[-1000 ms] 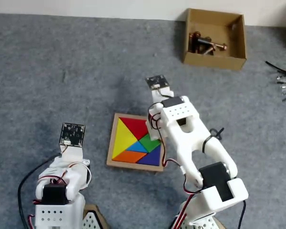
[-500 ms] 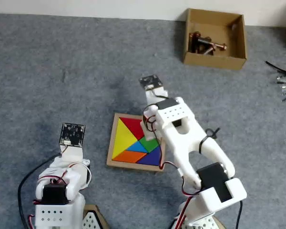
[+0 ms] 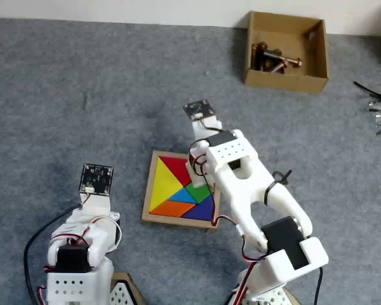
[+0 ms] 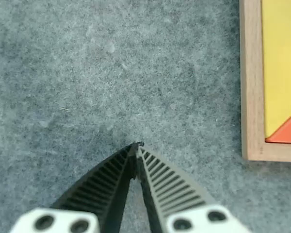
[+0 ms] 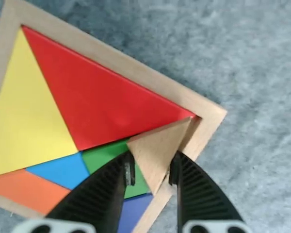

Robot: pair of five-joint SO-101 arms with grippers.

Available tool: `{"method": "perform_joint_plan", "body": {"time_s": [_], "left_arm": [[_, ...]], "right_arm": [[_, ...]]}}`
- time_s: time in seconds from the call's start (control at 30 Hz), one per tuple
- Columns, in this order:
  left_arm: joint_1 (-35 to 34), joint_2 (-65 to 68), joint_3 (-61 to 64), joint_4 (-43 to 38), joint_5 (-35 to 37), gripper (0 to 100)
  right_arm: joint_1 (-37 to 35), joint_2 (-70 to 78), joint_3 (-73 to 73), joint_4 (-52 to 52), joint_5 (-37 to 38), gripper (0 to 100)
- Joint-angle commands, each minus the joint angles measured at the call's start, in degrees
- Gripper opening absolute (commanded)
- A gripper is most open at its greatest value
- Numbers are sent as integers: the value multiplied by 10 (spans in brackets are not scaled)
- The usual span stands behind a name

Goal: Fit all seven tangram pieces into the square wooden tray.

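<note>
The square wooden tray [image 3: 148,198] lies on grey carpet between the arms. It holds red [image 5: 102,97], yellow [image 5: 29,121], blue [image 5: 58,170], green [image 5: 104,155], orange [image 5: 24,187] and purple [image 5: 131,213] pieces. My right gripper [image 5: 150,167] is shut on a wood-coloured triangle [image 5: 157,143], held over the gap beside the red piece at the tray rim [image 5: 206,128]. The right arm [image 3: 232,155] covers the tray's right side. My left gripper [image 4: 136,145] is shut with nothing in it, low over the carpet near the tray's corner [image 4: 250,97].
A cardboard box [image 3: 286,79] with metal parts stands at the back right. Cables [image 3: 378,105] lie at the right edge. The left arm's base [image 3: 82,254] sits at the front left. Open carpet stretches to the left and behind the tray.
The right arm has shifted a little to the left over the tray, carrying the triangle. The left arm has not moved.
</note>
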Motion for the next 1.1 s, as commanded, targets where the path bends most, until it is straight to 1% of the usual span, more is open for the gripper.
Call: {"method": "perform_joint_plan", "body": {"time_s": [0.0, 0.13, 0.2, 0.67, 0.73, 0.8, 1.07], "left_arm": [[7, -6, 10, 2, 1, 5], [7, -6, 10, 2, 1, 5], [7, -6, 10, 2, 1, 5], [7, -6, 10, 2, 1, 5], [7, -6, 10, 2, 1, 5], [7, -6, 10, 2, 1, 5], [7, -6, 10, 2, 1, 5]], "right_arm": [[-4, -35, -2, -7, 0, 111], [-4, -35, -1, -7, 0, 176], [-4, -36, 7, -7, 0, 193], [-4, -40, 17, -7, 0, 192], [-4, -43, 16, -7, 13, 192], [-4, -61, 16, -7, 28, 191], [6, -185, 22, -15, 32, 190]]}}
